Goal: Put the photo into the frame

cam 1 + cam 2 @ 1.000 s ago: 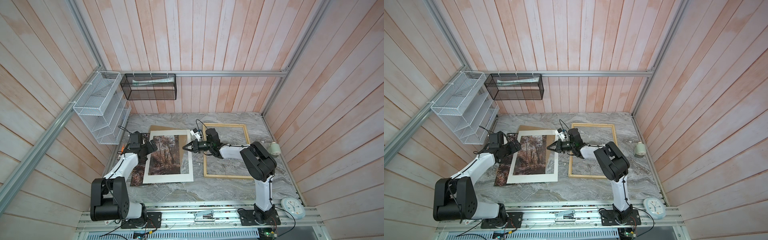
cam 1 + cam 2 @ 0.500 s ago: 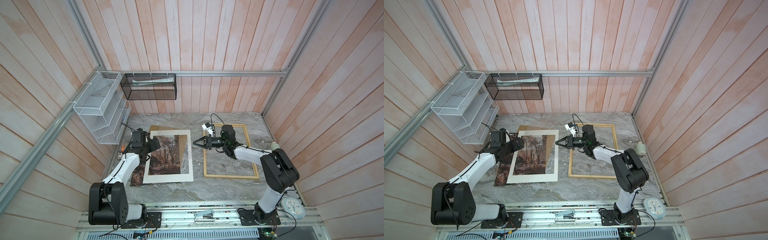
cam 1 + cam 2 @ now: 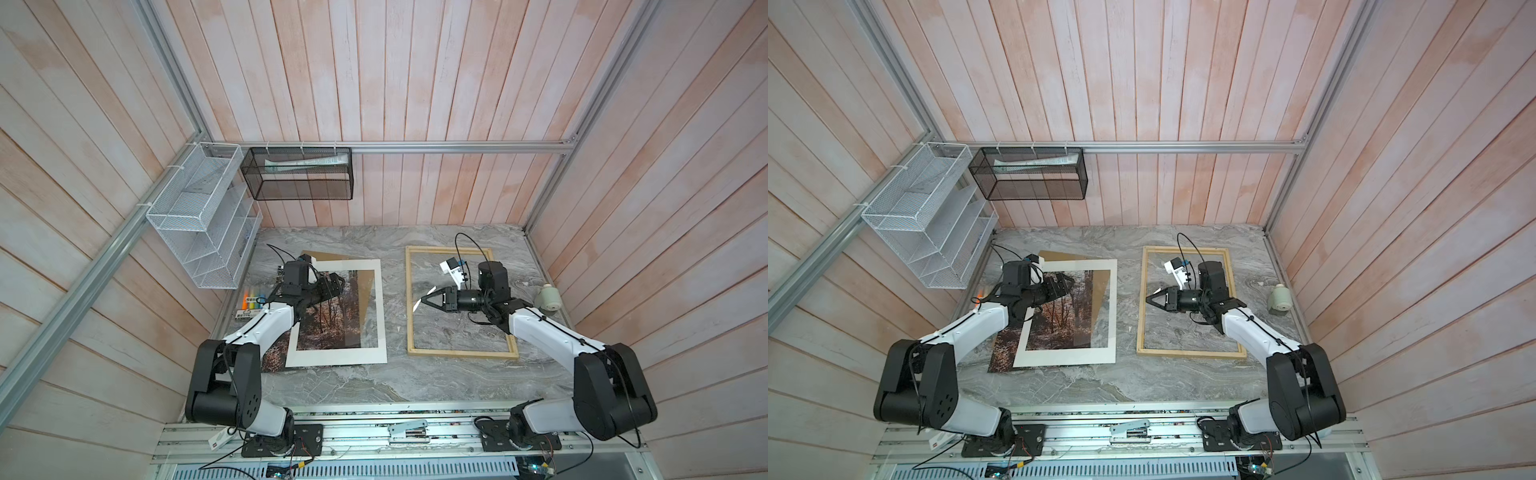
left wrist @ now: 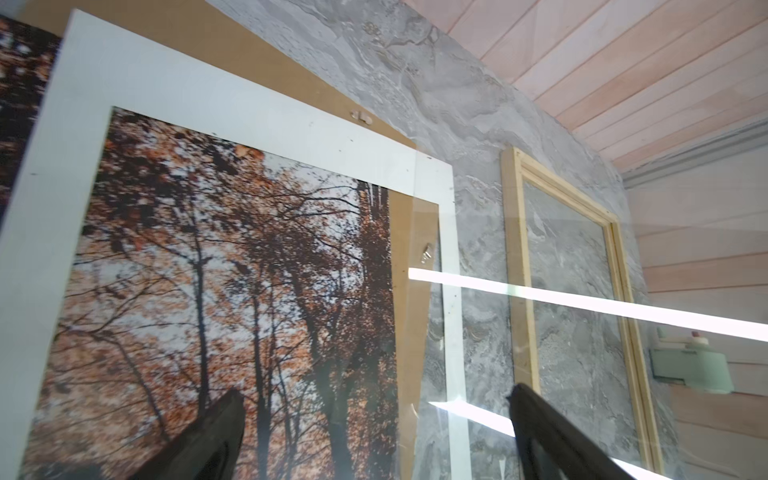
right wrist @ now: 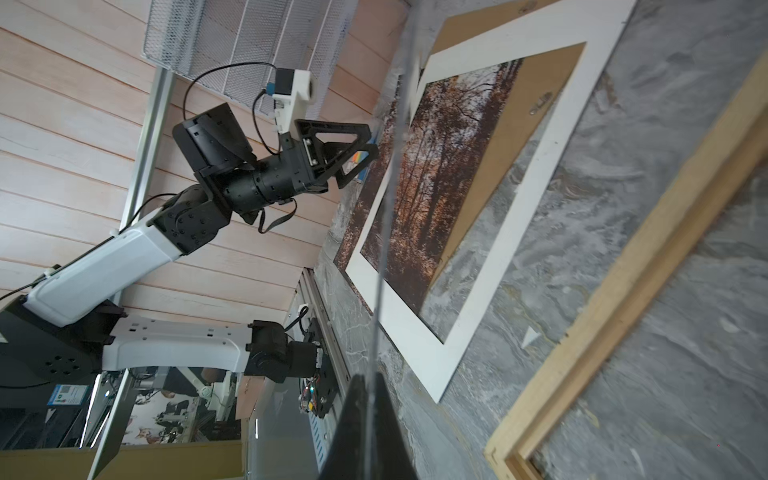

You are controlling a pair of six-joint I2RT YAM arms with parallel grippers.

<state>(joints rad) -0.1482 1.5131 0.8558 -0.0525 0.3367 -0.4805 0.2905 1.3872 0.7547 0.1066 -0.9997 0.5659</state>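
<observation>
The photo (image 3: 332, 316) (image 3: 1063, 316), an autumn forest print, lies at the left under a white mat (image 3: 336, 357), on a brown backing board (image 3: 316, 254). Its lower left corner pokes out from the mat. The pale wood frame (image 3: 461, 354) (image 3: 1187, 353) lies flat at the right with only marble showing inside it. My left gripper (image 3: 334, 286) (image 4: 376, 392) hovers open above the photo's far part. My right gripper (image 3: 424, 300) (image 5: 368, 376) is over the frame's left rail, shut on the edge of a thin clear pane (image 5: 390, 187) that reaches toward the mat.
A white wire shelf (image 3: 199, 216) and a black mesh basket (image 3: 297, 174) hang on the back-left walls. A pack of coloured markers (image 3: 249, 305) lies left of the photo. A pale green object (image 3: 548, 297) sits right of the frame by the wall.
My right gripper has moved right, from the mat's right edge to the frame's left rail, staying shut on the clear pane. The left gripper has crept a little further over the photo, still open.
</observation>
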